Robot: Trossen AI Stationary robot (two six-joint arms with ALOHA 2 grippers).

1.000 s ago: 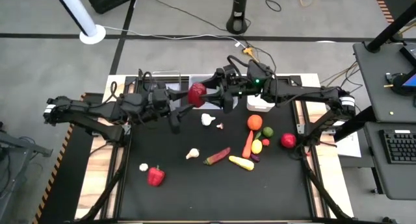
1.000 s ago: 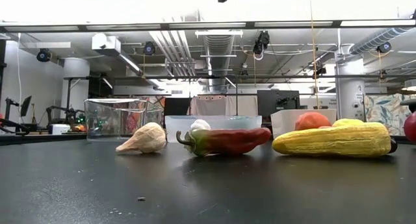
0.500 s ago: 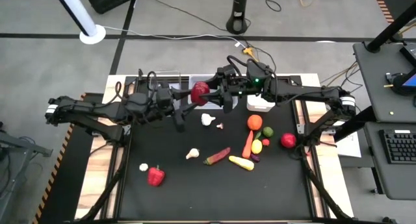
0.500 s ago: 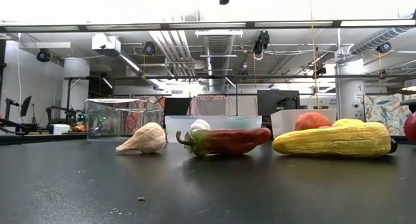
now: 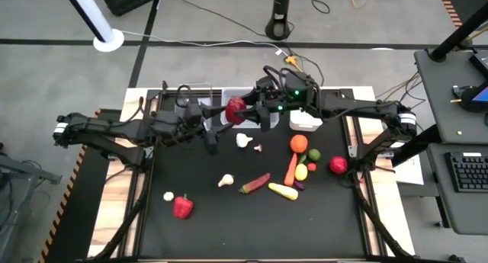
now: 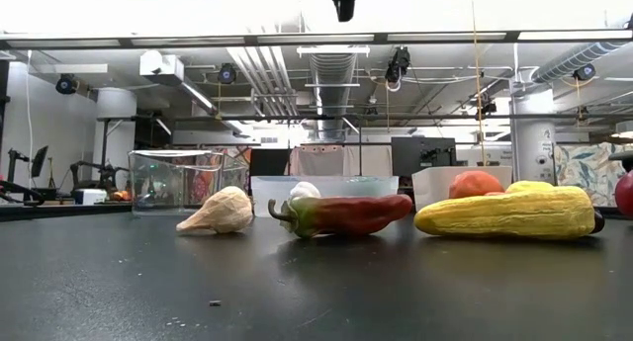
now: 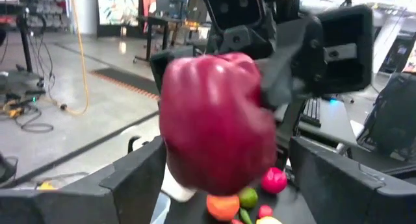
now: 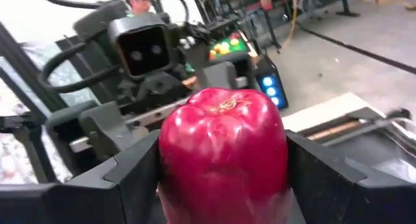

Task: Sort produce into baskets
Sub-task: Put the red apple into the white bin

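Note:
A dark red bell pepper [image 5: 235,108] hangs in the air over the table's far side, between both grippers. My right gripper [image 8: 221,178] reaches in level from the table's right and is shut on it. Coming level from the left, my left gripper [image 7: 221,185] is open; its fingers [image 7: 140,178] stand on either side of the pepper, with a gap showing on one side. The other produce lies on the black table: garlic [image 5: 243,139], a long red pepper [image 5: 255,183], a yellow squash [image 5: 283,191], a carrot [image 5: 290,170]. My right gripper pinches the pepper's two opposite sides [image 8: 170,152] between its two fingers [image 8: 325,178]. The fingers come level from the table's right. The pepper sits upright with its stem scar [image 8: 224,104] on top, lifted clear of the table.
A narrow clear bin [image 6: 178,181], a wider clear bin [image 6: 326,186] and a white bin [image 5: 305,120] stand along the far edge. A small red pepper [image 5: 182,206] lies near left; an apple [image 5: 338,165] and a tomato [image 5: 298,143] lie at the right.
The pepper has stayed aloft between the two grippers over the far side of the table. More of the dark grippers now dips into the top of the low view than a second ago.

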